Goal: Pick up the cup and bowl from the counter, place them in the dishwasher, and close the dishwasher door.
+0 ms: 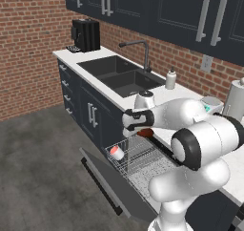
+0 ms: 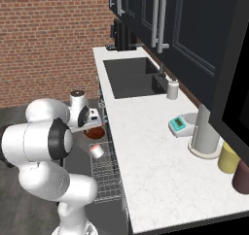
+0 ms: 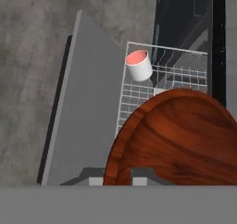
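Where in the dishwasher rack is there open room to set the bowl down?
The cup lies tilted in the rack's far corner, on the side by the open dishwasher door. The wire floor beside the cup, under the counter edge, and nearer the gripper looks bare. The bowl hangs above that nearer stretch.

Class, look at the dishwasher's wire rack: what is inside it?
The cup lies tilted in the wire rack. The bowl in the gripper covers part of the rack, so that stretch is hidden.
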{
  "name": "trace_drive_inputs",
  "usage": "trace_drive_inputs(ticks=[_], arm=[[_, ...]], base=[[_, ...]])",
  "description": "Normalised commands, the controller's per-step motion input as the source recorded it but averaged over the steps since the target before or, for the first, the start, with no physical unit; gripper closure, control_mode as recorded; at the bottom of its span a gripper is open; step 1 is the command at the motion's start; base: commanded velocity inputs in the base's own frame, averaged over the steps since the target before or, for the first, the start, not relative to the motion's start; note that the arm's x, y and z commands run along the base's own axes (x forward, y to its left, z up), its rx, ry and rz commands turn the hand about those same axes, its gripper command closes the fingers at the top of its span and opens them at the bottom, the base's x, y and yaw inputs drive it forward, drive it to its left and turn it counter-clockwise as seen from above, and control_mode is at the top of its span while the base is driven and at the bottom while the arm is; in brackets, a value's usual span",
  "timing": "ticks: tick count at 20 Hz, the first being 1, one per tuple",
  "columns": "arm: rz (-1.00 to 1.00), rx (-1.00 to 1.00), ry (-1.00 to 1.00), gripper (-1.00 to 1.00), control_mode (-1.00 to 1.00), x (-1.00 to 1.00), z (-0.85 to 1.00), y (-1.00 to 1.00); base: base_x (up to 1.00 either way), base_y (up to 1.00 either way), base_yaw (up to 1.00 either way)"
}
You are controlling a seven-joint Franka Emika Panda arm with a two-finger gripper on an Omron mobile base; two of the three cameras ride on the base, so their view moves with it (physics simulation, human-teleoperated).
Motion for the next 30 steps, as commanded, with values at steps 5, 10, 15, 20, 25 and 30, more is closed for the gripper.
trace_drive_inputs(ticks=[5,10,15,20,25,30], arm=[[0.06,0.12,0.09,1.0,-1.0,0.0,-0.67,0.06],[0.0,0.0,0.02,1.0,-1.0,0.0,-0.59,0.21],[0.0,-0.05,0.02,1.0,-1.0,0.14,-0.38,0.12],[0.0,-0.01,0.0,1.0,-1.0,0.05,-0.42,-0.01],[0.0,-0.06,0.0,1.0,-1.0,0.01,-0.71,0.0],[0.0,-0.04,-0.02,1.0,-1.0,0.1,-0.67,0.0]], base=[[0.0,0.0,0.0],[0.0,0.0,0.0],[0.0,0.0,0.0],[0.0,0.0,0.0],[0.0,0.0,0.0],[0.0,0.0,0.0]])
